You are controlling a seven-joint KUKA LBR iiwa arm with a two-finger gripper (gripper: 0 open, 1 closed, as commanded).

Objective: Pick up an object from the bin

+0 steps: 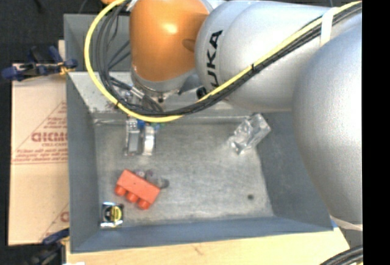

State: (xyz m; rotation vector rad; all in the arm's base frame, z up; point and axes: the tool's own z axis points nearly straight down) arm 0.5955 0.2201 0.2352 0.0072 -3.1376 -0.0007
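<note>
Item 1. Bin (79, 160): grey metal, sloped walls, flat scuffed floor, sparsely stocked.

Item 2. Pincer (139, 141): hangs below the arm's orange cover (164, 32), low over bare floor in the far left part of the bin. Its two fingers (131, 139) stand spread, with floor visible between them and nothing pinched.

Item 3. Red block (137, 188): studded toy brick, lying flat and slightly askew on the floor, near the pincer on the camera's side. It is the closest thing to the pincer, so it is the likeliest pick.
- Handling, as judged: hard plastic, light, stiff, not fragile, and smooth enough on its faces to slip under a weak squeeze.
- Best hold: across the two long flat sides, mid-length, with the fingers turned square to them; the studded edge offers a poorer seat.

Item 4. Small grey piece (156, 182): touching or just beside the block's far right corner; its kind cannot be told. It may get nudged if a finger comes down on that side.

Item 5. Yellow-and-black tape measure (111, 214): small, in the near left corner, apart from the block.

Item 6. Clear plastic piece (248, 134): angular, towards the far right of the floor, well apart from the pincer.
</note>
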